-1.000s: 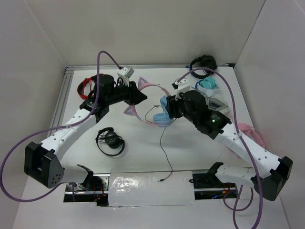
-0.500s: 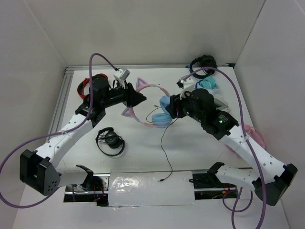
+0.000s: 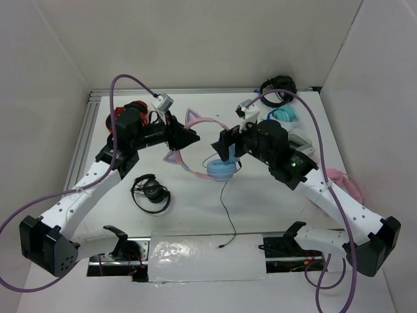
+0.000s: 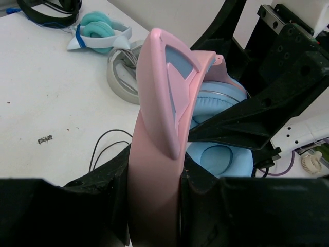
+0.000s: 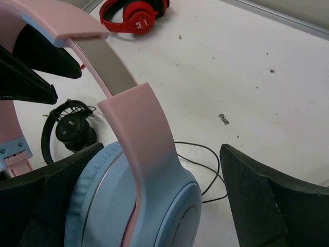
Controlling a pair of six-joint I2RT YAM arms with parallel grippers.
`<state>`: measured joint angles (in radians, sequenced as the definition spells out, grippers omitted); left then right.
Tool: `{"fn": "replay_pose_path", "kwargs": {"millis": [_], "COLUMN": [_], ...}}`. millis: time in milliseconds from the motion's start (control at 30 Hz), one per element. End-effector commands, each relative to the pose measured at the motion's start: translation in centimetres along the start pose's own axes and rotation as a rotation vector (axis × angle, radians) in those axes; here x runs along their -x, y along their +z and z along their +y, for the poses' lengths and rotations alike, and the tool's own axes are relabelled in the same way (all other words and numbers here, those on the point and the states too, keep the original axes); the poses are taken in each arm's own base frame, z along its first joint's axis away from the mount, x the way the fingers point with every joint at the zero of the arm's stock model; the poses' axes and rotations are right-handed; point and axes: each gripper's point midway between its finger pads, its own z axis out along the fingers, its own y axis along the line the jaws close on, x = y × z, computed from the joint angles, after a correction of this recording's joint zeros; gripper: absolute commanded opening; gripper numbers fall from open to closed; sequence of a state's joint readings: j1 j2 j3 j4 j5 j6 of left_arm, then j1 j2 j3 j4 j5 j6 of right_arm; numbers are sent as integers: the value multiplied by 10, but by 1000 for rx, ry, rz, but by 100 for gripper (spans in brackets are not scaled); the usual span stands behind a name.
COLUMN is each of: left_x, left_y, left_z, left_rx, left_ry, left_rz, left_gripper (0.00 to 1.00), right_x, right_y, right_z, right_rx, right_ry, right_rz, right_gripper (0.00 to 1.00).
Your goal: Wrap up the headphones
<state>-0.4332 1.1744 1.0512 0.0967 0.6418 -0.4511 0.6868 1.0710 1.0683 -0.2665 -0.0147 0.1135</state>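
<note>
The headphones [image 3: 195,124] have a pink cat-ear headband and light blue ear cups [image 3: 220,169], and they hang well above the table's middle. My left gripper [image 3: 185,137] is shut on the pink headband [image 4: 154,175], which fills the gap between its black fingers [image 4: 97,200]. My right gripper [image 3: 228,151] is open and straddles one blue ear cup [image 5: 133,206]; its right finger [image 5: 262,200] stands well apart from the cup. The thin black cable [image 3: 225,205] trails from the cups toward the front edge and loops on the table [image 5: 203,154].
Red headphones [image 3: 119,117] lie by the left arm, small black headphones [image 3: 151,192] lie front left, and a black pair [image 3: 277,86] sits at the back. Teal headphones [image 3: 285,115] lie back right and an all-pink pair [image 3: 342,179] lies under the right arm. A clear sheet [image 3: 208,255] covers the front edge.
My right gripper has opened and let go of the blue ear cup. The left arm has moved up and pulled the headband with it, and the cups have dropped lower.
</note>
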Motion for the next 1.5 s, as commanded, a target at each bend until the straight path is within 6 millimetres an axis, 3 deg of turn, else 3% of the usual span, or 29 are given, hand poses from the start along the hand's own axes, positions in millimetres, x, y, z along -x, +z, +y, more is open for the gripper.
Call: {"fn": "replay_pose_path", "kwargs": {"millis": [0, 67, 133, 200, 400, 900, 1000, 1033, 1100, 1133, 1167, 1200, 1233, 1267, 1333, 1367, 1467], "left_x": [22, 24, 24, 29, 34, 39, 37, 38, 37, 35, 35, 33, 33, 32, 28, 26, 19], "left_y": [-8, -8, -7, -6, 3, 9, 10, 10, 10, 10, 10, 10, 9, 8, 7, 6, -1], "left_z": [-38, -37, -35, -28, -3, 5, 6, 5, 2, 1, -2, -2, -5, -7, -9, -9, -3], "left_rx": [-140, -129, -116, -70, 73, 167, 174, 170, 157, 148, 138, 132, 114, 108, 89, 91, 127], "left_ry": [60, 57, 46, 16, -75, -52, -54, -50, -45, -42, -29, -25, -7, 0, 38, 48, 78], "left_rz": [-58, -65, -69, -89, -128, -175, -174, -176, -169, -163, -161, -156, -152, -151, -137, -131, -122], "left_gripper": [0, 0, 0, 0, 0, 0, 0, 0, 0, 2, 11, 37, 46, 66, 95, 99, 99], "right_x": [27, 29, 22, 19, 1, 0, 5, 7, 11, 14, 17, 18, 22, 25, 32, 37, 52], "right_y": [10, 11, 12, 11, 12, 12, 11, 9, 7, 5, 4, 2, -1, -3, -9, -12, -24], "right_z": [-3, -3, -5, -7, -8, -21, -20, -21, -21, -26, -27, -29, -33, -34, -39, -44, -57], "right_rx": [-23, -33, -49, -77, -166, -334, -337, -339, -344, -370, -382, -394, -414, -424, -449, -469, -532], "right_ry": [-17, -20, -2, 13, 16, 58, 62, 66, 74, 81, 90, 86, 83, 80, 63, 60, 64], "right_rz": [-114, -109, -72, -52, 19, 39, 16, 2, -18, -35, -44, -47, -56, -67, -89, -100, -124], "right_gripper": [100, 96, 84, 81, 94, 90, 58, 37, 21, 0, 0, 0, 0, 0, 0, 0, 0]}}
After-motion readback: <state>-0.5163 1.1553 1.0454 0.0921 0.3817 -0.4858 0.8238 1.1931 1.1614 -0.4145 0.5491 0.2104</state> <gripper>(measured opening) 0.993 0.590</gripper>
